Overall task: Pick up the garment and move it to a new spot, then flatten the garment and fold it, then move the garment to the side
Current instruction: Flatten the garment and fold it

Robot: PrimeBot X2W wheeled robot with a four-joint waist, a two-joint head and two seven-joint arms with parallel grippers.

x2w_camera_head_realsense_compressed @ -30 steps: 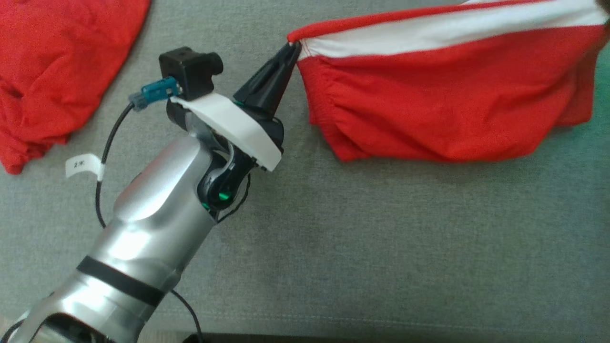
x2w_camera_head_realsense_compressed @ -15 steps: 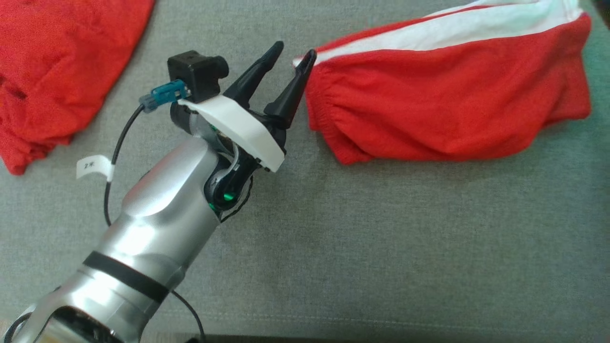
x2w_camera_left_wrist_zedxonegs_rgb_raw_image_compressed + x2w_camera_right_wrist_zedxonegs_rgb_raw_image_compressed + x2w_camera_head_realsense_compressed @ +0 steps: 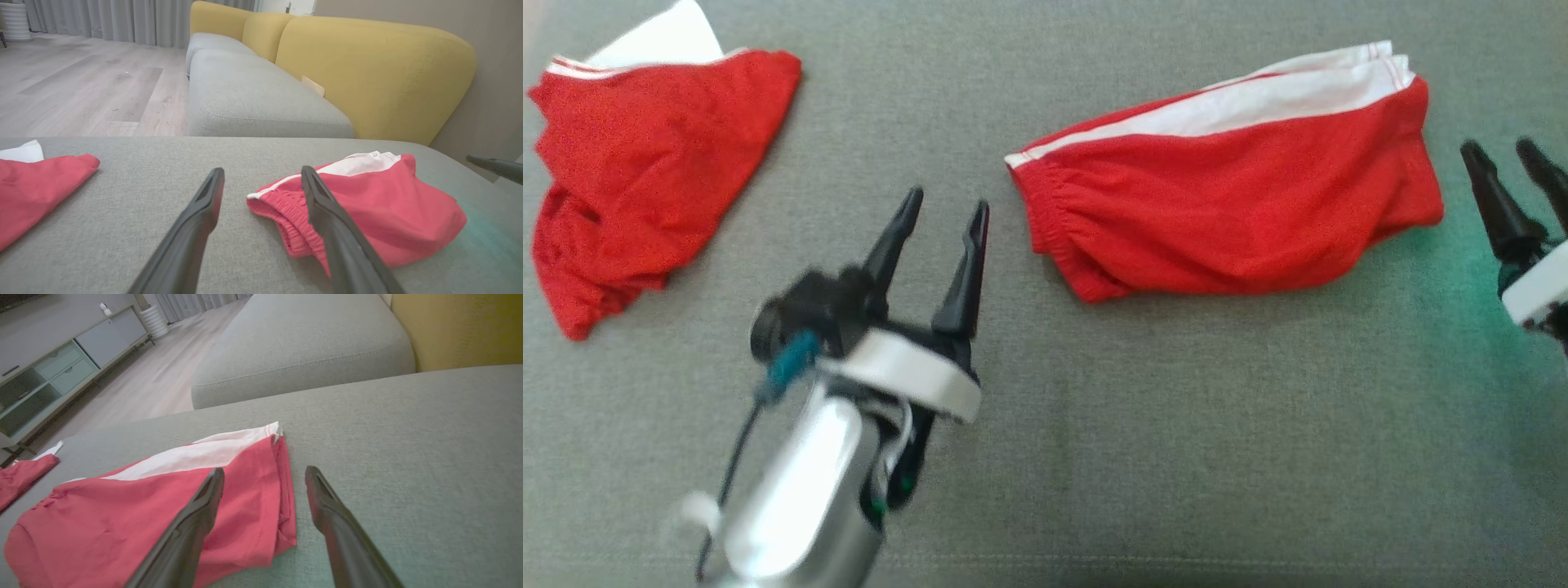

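Home living room: grey sofa (image 3: 253, 98), curtains (image 3: 114, 20), wood floor (image 3: 81, 90), sideboard (image 3: 61, 367).

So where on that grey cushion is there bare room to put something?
The widest bare patch is the grey cushion in front of the folded red garment, between left gripper and right gripper. A narrower gap separates that garment from the crumpled red garment. Only the left end is crowded.

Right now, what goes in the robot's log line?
left gripper: open | right gripper: open | red-and-white fabric shorts: lying on grey cushion, unheld
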